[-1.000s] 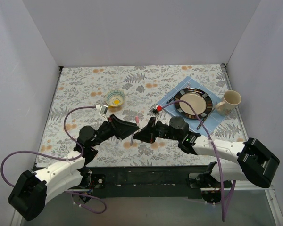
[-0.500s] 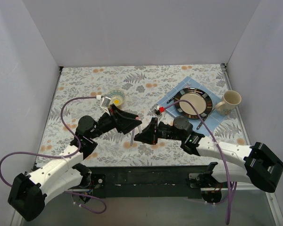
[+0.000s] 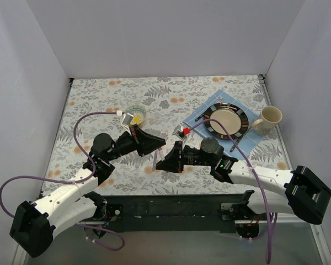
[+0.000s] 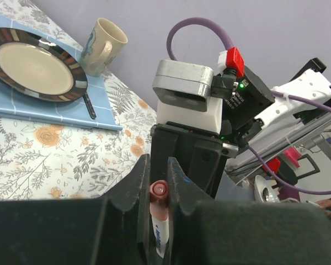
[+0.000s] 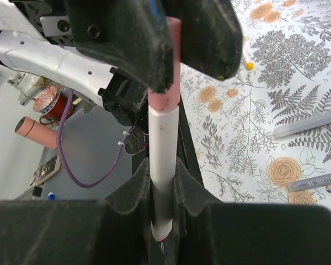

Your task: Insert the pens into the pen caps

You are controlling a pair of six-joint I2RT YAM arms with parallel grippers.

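Observation:
A white pen (image 5: 164, 149) stands between the two arms above the table, and a pink pen cap (image 5: 166, 88) sits on its far end. My right gripper (image 5: 164, 165) is shut on the pen's barrel. In the left wrist view my left gripper (image 4: 158, 165) is shut on the pen cap (image 4: 159, 190), with the white barrel (image 4: 160, 234) showing below it. From above, the left gripper (image 3: 160, 144) and right gripper (image 3: 159, 162) meet tip to tip at the pen (image 3: 155, 158). Three more pens (image 5: 306, 125) (image 5: 315, 181) lie on the table.
A small patterned bowl (image 3: 135, 114) stands behind the left gripper. At the back right a striped plate (image 3: 226, 120) rests on a blue mat (image 3: 207, 107) with cutlery beside it, and a mug (image 3: 268, 118) stands next to the mat. White walls enclose the floral tabletop.
The left gripper stood open around the cap end half a second ago and has now shut on the cap. The right arm keeps hold of the pen, drawn slightly nearer.

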